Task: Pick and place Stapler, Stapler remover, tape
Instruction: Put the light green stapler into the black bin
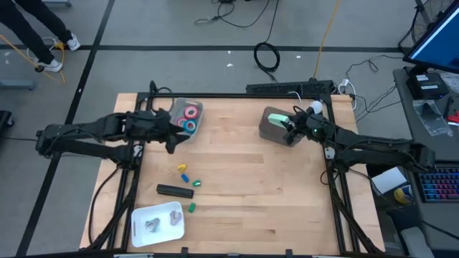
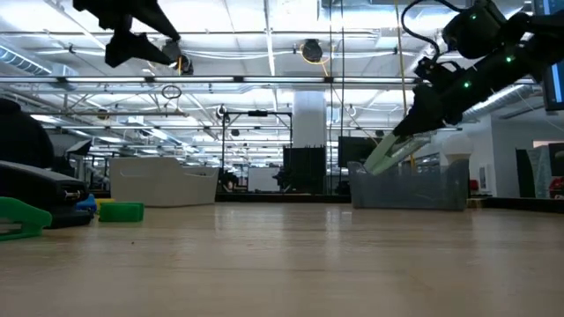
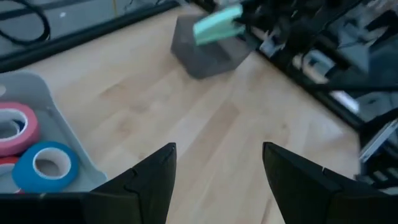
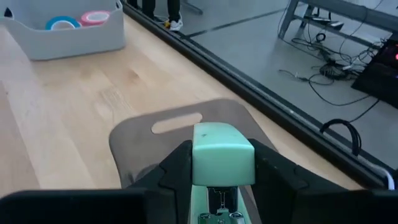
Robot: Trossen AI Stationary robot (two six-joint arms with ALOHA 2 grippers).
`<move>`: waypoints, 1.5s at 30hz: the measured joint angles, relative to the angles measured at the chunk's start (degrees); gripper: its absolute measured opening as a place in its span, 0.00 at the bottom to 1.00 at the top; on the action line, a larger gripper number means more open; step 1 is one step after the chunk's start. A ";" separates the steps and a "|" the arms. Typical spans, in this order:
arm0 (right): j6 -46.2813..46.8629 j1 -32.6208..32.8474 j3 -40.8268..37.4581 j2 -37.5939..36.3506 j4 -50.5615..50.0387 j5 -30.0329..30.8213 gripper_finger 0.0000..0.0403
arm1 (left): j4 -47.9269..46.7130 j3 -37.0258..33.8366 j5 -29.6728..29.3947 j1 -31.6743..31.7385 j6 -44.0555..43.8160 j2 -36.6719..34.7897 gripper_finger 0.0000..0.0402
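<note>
The right gripper (image 4: 222,171) has the green stapler (image 4: 222,155) pinched between its fingers, jaws closed part way onto the body. It hangs over the grey bin (image 1: 276,126) at the far right of the table. In the low view the stapler tilts down toward the bin, clear of the wood. I judge it to be a stiff, fairly heavy thing for its size, smooth on its plastic shell, so a grip across the narrow sides, as here, looks sound. A hold too near one end would let it swing. From the right wrist view it seems to be held near one end, though I can't be certain.

The left gripper (image 3: 217,171) hovers at the far left with its jaws spread wide and nothing between them, just beside the pale tray (image 1: 195,115) that holds the tape rolls (image 1: 190,119). Those rolls are red and blue, light, flat and rigid. I'd take one by the rim or through its pale centre.

On the left side of the table lies a black bar (image 1: 175,190), possibly a second stapler. A white tray (image 1: 140,218) at the near left holds two small grey pieces (image 1: 163,221) that may be staple removers. Small yellow, blue and green bits (image 1: 187,175) lie scattered between them.
</note>
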 joint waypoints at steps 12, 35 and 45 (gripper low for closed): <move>-1.22 -0.46 -5.45 0.07 2.90 -1.40 0.30 | 0.42 -1.38 0.05 0.00 -1.54 -3.14 0.60; -7.74 -9.69 -5.94 7.69 13.90 -13.75 0.30 | 1.52 -1.38 0.25 0.00 -2.41 -3.08 0.60; -10.10 -10.24 -5.90 11.00 14.76 -13.58 0.32 | 1.54 -1.38 0.25 0.00 -2.57 -3.08 0.60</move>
